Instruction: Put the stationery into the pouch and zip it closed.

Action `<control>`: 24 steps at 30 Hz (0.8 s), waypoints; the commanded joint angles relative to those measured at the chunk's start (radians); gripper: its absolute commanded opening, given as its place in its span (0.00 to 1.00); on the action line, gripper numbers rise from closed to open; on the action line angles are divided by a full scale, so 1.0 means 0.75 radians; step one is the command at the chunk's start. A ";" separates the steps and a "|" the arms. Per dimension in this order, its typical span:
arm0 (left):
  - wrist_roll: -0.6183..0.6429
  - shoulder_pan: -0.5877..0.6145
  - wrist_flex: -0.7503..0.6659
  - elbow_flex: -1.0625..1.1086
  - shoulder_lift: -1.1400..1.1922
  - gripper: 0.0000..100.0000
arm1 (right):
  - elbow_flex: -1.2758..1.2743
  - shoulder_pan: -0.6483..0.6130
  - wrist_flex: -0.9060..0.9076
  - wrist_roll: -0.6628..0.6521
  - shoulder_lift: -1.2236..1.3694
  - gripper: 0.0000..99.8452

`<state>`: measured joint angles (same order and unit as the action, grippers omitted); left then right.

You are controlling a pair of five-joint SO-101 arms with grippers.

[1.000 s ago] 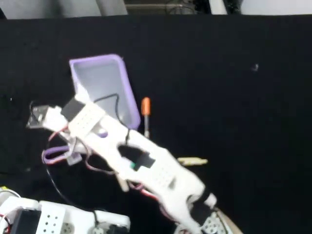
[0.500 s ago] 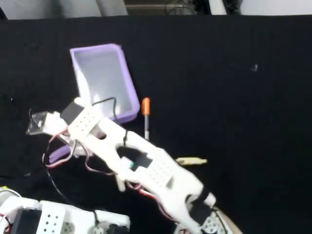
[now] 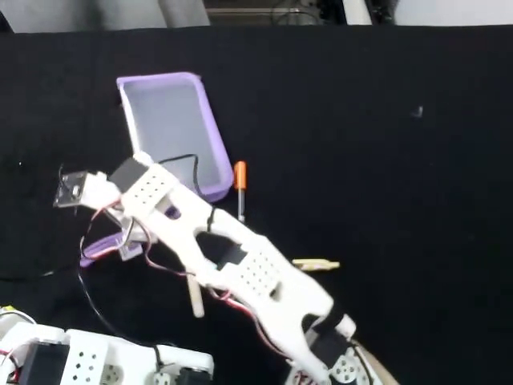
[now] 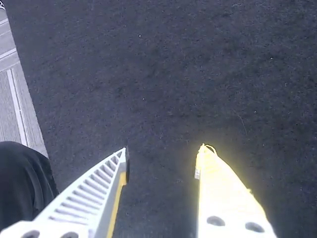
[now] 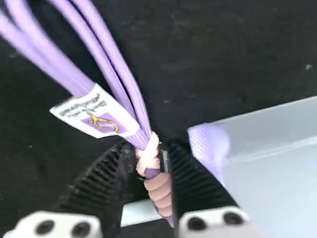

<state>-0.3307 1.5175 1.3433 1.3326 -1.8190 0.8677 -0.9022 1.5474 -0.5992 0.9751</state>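
The purple pouch (image 3: 170, 128) lies flat at the far left of the black table; its pale corner (image 5: 257, 144) shows in the right wrist view. My right gripper (image 5: 147, 151) is shut on the pouch's purple strap (image 5: 106, 74) at its pink knot, beside a white tag (image 5: 94, 111). From above, the strap's loop (image 3: 100, 249) sticks out under the right arm's wrist (image 3: 144, 196). An orange-capped pen (image 3: 240, 186) lies just right of the pouch. A small yellowish piece (image 3: 317, 264) and a wooden stick (image 3: 195, 297) lie nearer the front. My left gripper (image 4: 161, 161) hangs open over bare cloth.
The right arm (image 3: 256, 277) crosses the front-left of the table on a diagonal. The left arm's base (image 3: 80, 365) sits at the front left corner. In the left wrist view the table's edge (image 4: 22, 104) runs beside a pale floor.
The pouch has slid toward the far side and slightly right. The right arm's wrist shifted slightly toward the far side with the strap, and the wooden stick has come out from under the arm.
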 commanded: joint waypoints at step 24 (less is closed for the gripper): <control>0.000 -0.230 0.014 -0.015 -0.008 0.23 | 1.044 0.354 0.291 0.325 -0.007 0.01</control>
<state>-0.3307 1.4699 1.3449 1.3326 -1.8190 1.5535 -0.6536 1.7331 -0.3997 0.9858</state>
